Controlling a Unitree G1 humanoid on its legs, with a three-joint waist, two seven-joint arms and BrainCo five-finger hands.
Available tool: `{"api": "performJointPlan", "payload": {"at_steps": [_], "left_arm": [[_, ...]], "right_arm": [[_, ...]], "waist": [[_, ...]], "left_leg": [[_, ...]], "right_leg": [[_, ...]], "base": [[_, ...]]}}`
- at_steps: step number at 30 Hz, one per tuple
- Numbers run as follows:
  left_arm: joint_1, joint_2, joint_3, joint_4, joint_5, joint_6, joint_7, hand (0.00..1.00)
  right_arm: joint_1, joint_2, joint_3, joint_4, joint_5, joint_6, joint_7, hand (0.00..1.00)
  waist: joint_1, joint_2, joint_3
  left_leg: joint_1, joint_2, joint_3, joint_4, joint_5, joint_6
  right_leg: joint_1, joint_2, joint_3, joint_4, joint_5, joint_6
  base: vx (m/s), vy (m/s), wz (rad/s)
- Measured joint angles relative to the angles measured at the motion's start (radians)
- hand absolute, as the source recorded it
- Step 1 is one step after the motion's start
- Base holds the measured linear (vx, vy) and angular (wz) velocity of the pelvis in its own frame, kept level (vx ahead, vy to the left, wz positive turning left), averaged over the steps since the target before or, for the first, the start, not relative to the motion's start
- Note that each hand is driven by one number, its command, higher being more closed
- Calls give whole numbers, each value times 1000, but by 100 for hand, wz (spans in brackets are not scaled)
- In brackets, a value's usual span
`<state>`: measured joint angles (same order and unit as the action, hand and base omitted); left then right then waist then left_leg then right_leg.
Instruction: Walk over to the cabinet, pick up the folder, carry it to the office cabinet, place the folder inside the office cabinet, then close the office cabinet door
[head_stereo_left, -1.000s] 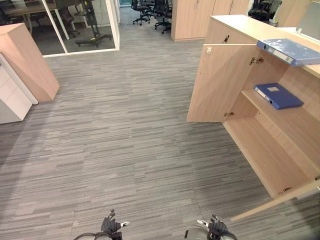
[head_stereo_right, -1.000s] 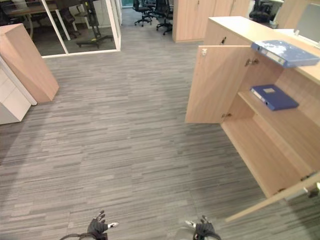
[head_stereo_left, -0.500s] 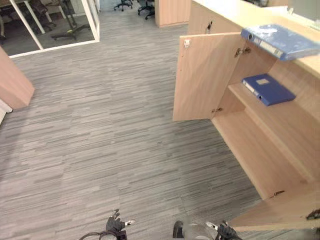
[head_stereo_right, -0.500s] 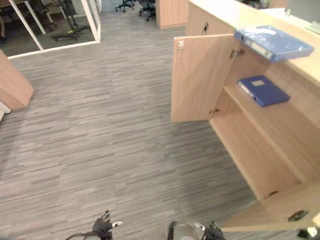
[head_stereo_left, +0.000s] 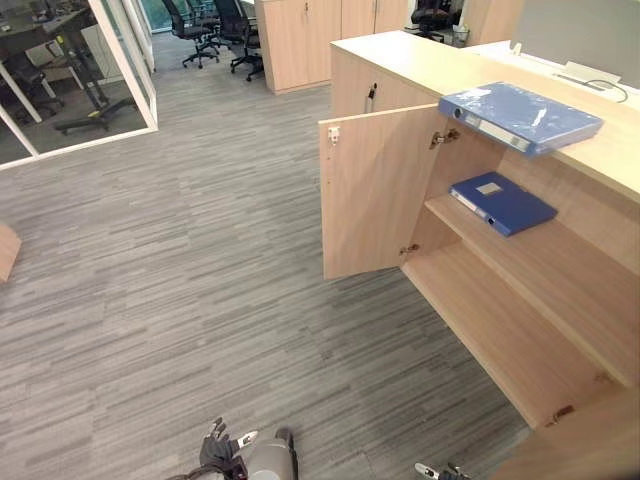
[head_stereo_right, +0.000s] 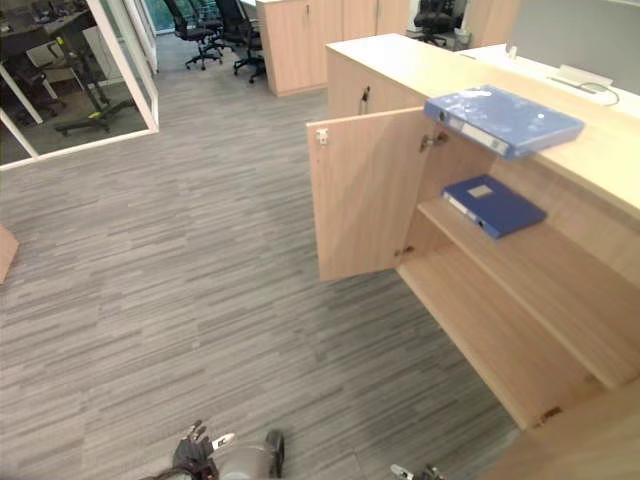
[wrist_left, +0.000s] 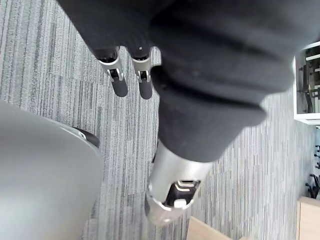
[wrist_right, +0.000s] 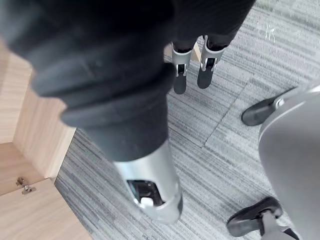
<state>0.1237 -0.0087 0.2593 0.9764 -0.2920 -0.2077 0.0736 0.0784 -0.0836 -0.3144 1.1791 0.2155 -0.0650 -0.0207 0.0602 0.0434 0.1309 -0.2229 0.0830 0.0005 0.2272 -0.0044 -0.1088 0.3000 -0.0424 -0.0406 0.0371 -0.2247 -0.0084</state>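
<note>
Grey striped carpet floor across the whole scene.

Far left: glass partition, with office chairs beyond it at the back.

Left robot hand is low at the near edge, over the carpet. Wrist view: fingers straight, thumb out to the side. Wide, holding nothing.

Centre: office cabinet in pale wood, its door swung open toward the room.

Right robot hand is at the near edge, close to the cabinet's base. Wrist view: fingers straight. Wide, holding nothing.

Right of the door: light blue folder lies flat on the counter, one end overhanging the open compartment. Below it, dark blue folder lies flat on the upper shelf inside the cabinet, toward the hinge side.

Second door stands open at the near right corner.

Both robot hands are well apart from either folder.
</note>
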Motion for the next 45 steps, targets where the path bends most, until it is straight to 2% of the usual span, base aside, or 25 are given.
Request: {"api": "performJointPlan", "payload": {"at_steps": [2, 5, 8, 10, 11, 13, 14, 15, 16, 17, 19, 20, 21, 23, 26, 29, 32, 35, 37, 38, 39, 40, 42, 43, 45], "left_arm": [[-1, -7, 15, 6, -77, -1, 8, 0], [8, -7, 39, 23, -128, -3, 19, 0], [45, -5, 58, 46, -155, -7, 20, 0], [53, -4, 61, 53, -156, -7, 22, 0], [54, -3, 61, 53, -153, -7, 27, 0], [57, -1, 58, 53, -146, -6, 30, 0], [57, -3, 53, 52, -141, -6, 38, 0], [58, -6, 48, 53, -137, -6, 47, 0], [58, -7, 45, 53, -134, -6, 50, 0], [56, -6, 39, 52, -131, -6, 53, 0], [54, -8, 37, 52, -125, -7, 54, 0], [53, 2, 39, 41, -117, -11, 54, 0], [47, 3, 38, 60, -104, -6, 53, 0], [47, -18, 38, 64, -94, -7, 54, 0], [14, -30, 38, 66, -90, -6, 52, 0], [4, -39, 37, 75, -89, -6, 52, 0], [-7, -33, 38, 74, -93, -7, 51, 0], [-10, -30, 38, 73, -102, -7, 51, 0], [-10, -23, 39, 73, -101, -7, 51, 0], [-13, -16, 40, 74, -101, -6, 50, 0], [-11, -15, 46, 74, -99, -6, 49, 0], [-12, -16, 50, 72, -97, -6, 49, 0], [-14, -18, 50, 71, -93, -7, 49, 0], [-14, -18, 49, 71, -92, -8, 49, 0], [-11, -16, 34, 63, -92, -9, 48, 0]], "right_arm": [[-6, 14, 17, -1, 0, 0, -3, 0], [-16, 26, 34, -9, -2, -1, -2, 0], [-15, 26, 33, -7, -6, -1, 0, 0], [-10, 25, 31, -6, -20, 0, 10, 0], [-8, 24, 30, -6, -24, 0, 11, 0], [-10, 24, 19, -8, -24, -1, 12, 0], [-13, 20, 11, -8, -21, -5, 13, 0], [-15, 18, 11, -12, -19, -8, 13, 0], [-16, 17, 12, -16, -19, -9, 13, 0], [-16, 15, 24, -29, -20, -10, 13, 0], [-18, 16, 29, -41, -19, -13, 14, 0], [-19, 20, 33, -41, -20, -13, 12, 0], [-16, 10, 26, -33, -13, -14, 11, 0], [-20, -11, 31, -27, -10, -13, 8, 0], [-13, -18, 21, -22, -18, -6, 7, 0], [-9, -28, 22, -15, -40, -2, 7, 0], [14, -27, 20, -7, -36, -1, 7, 0], [31, -29, 21, -7, -11, 0, 6, 0], [41, -29, 23, -6, -1, 2, 6, 0], [43, -22, 25, -5, -1, 2, 6, 0], [36, -25, 24, -4, -2, 4, 3, 0], [33, -25, 24, 0, -2, 4, 3, 0], [23, -23, 23, 12, -2, 5, 2, 0], [20, -23, 23, 12, -2, 5, 1, 0], [6, -18, 30, 11, -2, 2, -3, 0]], "waist": [[12, -14, 2], [18, -18, -1], [33, -25, -37], [35, -25, -47], [34, -18, -51], [33, -20, -48], [23, -16, -37], [12, -9, -31], [8, -7, -31], [3, -7, -30], [-5, -10, -27], [-4, -34, -16], [-17, -21, -9], [-19, 21, -19], [-28, 18, -12], [-49, 22, -17], [-54, 6, -13], [-51, 11, -14], [-48, 14, -19], [-36, 1, -16], [-28, 1, -15], [-25, -1, -14], [-14, -5, -11], [-12, -5, -10], [-6, -4, -10]], "left_leg": [[-1, -36, 11, 31, 36, 30], [53, -87, 64, 27, -4, 88], [105, -109, 132, -4, -35, 112], [132, -113, 156, -16, -54, 125], [154, -114, 162, -17, -69, 133], [214, -114, 166, -37, -87, 140], [270, -109, 164, -57, -97, 142], [320, -101, 158, -84, -99, 140], [343, -94, 159, -98, -98, 139], [377, -75, 164, -119, -98, 127], [390, -45, 178, -121, -111, 92], [406, -52, 197, -122, -124, 66], [431, -39, 190, -130, -133, 53], [430, 11, 178, -165, -137, 46], [451, 63, 180, -189, -132, 30], [461, 81, 190, -173, -132, 24], [400, 104, 217, 27, -157, -11], [285, 176, 238, 350, -158, -14], [239, 229, 238, 512, -109, -15], [198, 237, 223, 609, -82, -8], [168, 219, 217, 645, -157, -2], [153, 199, 214, 646, -190, -4], [105, 107, 192, 563, -271, 10], [94, 80, 169, 514, -284, 8], [89, -9, -34, 202, -266, -9]], "right_leg": [[-4, -41, 22, 32, -24, 22], [-13, -107, 48, 112, -19, 30], [-62, -150, 104, 193, 8, 60], [-123, -159, 109, 320, 12, 67], [-169, -162, 110, 433, 27, 90], [-235, -166, 99, 621, 89, 119], [-259, -175, 65, 742, 74, 111], [-291, -191, -3, 817, 14, 93], [-308, -195, -42, 830, -17, 85], [-350, -197, -112, 811, -71, 66], [-413, -190, -179, 649, -87, 64], [-428, -196, -195, 438, 5, 73], [-409, -160, -196, 404, 60, 59], [-397, -75, -187, 300, 97, 44], [-381, 0, -176, 247, 109, 22], [-356, 25, -167, 216, 102, 12], [-294, 34, -147, 149, 99, 13], [-246, 65, -110, 107, 100, -1], [-206, 105, -71, 87, 104, -28], [-176, 110, -32, 71, 107, -41], [-160, 101, 8, 61, 110, -52], [-152, 92, 26, 54, 110, -52], [-117, 48, 97, 46, 110, -51], [-109, 38, 111, 47, 109, -51], [-104, 19, 141, 48, 93, -16]], "base": [[418, 334, -28], [327, 251, -30], [312, 191, -58], [322, 156, -39], [270, 103, -20], [247, 72, -14], [226, 15, -1], [213, -8, 2], [192, -49, -2], [150, -96, -14], [121, -145, -29], [129, -210, -42], [161, -219, -49], [184, -188, -56], [152, -206, -40], [130, -95, -19], [189, -66, -15], [212, -58, -44], [236, -66, -60], [306, -48, -88], [301, -17, -92], [285, 81, -87], [187, 143, -82], [129, 186, -80], [136, 220, -84]]}}
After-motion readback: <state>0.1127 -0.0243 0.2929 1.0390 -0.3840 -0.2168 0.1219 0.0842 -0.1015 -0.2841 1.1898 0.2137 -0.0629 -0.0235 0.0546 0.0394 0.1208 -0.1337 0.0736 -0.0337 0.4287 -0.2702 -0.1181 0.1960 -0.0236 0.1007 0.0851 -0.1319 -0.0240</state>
